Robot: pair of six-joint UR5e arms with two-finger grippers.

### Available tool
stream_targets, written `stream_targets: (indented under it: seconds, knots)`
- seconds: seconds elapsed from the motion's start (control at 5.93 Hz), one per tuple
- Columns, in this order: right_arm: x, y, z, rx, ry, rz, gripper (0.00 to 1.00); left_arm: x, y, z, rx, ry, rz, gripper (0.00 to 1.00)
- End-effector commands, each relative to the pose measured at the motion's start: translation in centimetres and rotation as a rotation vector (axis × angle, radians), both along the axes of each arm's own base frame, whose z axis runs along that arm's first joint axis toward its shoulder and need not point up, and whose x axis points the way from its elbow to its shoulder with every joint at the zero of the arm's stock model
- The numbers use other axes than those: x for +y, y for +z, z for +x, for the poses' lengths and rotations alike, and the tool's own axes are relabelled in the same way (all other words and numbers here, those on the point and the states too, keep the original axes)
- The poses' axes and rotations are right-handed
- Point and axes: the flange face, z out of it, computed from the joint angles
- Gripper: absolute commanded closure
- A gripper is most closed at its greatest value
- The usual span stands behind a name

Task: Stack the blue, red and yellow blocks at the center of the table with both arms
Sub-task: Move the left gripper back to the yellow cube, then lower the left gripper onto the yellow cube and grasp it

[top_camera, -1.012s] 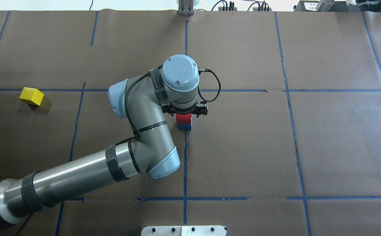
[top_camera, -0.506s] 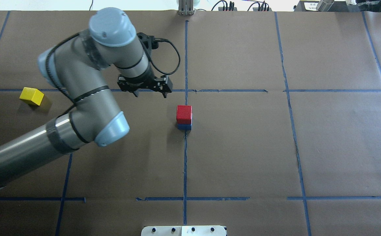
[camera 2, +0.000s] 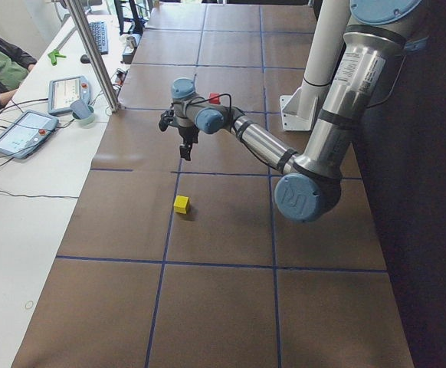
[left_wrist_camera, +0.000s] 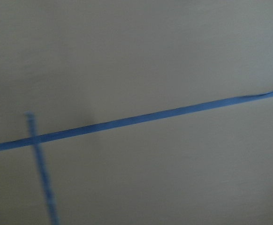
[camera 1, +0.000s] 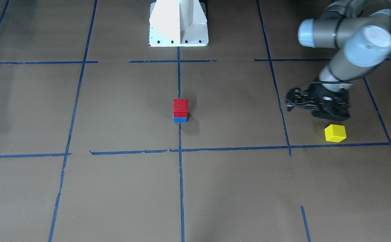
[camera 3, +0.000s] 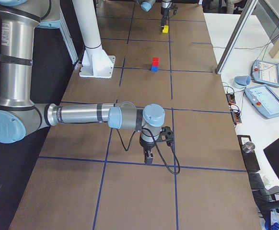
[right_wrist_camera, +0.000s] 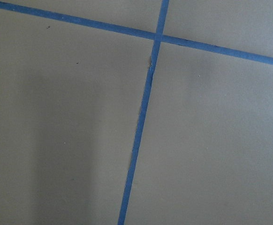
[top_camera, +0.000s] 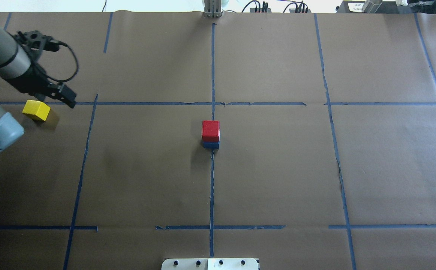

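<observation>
The red block (top_camera: 210, 129) sat squarely on the blue block (top_camera: 210, 144), a two-high stack at the centre of the surface (top_camera: 277, 180), on the middle tape line (top_camera: 212, 187). The yellow block (top_camera: 36, 110) lay alone on the surface, well apart from the stack, on the robot's left side and just below a crosswise tape line in the overhead view.

The left pincer (top_camera: 51, 98) hung near the yellow block without touching it, its jaws spread wide and holding nothing. The left wrist view was blurred and showed only brown surface and tape.

The right pincer (camera 3: 149, 155) pointed down over a tape line at the robot's right end, far from all three blocks. I cannot tell whether it was spread or closed. The white pedestal base (camera 1: 178, 23) stood behind the stack.
</observation>
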Motion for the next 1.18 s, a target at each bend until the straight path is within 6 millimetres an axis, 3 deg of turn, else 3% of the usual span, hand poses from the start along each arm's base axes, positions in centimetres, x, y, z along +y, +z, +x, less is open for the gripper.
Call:
stream_targets:
  seconds: [0.0, 0.17, 0.67, 1.01]
  knots:
    - [0.1, 0.2, 0.0, 0.0, 0.0, -0.004, 0.0, 0.5, 9.0, -2.9, -0.022, -0.002, -0.01, 0.01]
    - [0.1, 0.3, 0.0, 0.0, 0.0, -0.007, 0.0, -0.2, 12.2, -2.4, -0.011, -0.005, 0.004, 0.01]
    - [0.1, 0.4, 0.0, 0.0, 0.0, -0.007, 0.0, -0.8, 13.6, -1.5, -0.02, -0.022, -0.025, 0.01]
    - [0.1, 0.3, 0.0, 0.0, 0.0, -0.006, 0.0, -2.6, 13.8, -0.8, -0.054, -0.041, -0.014, 0.01]
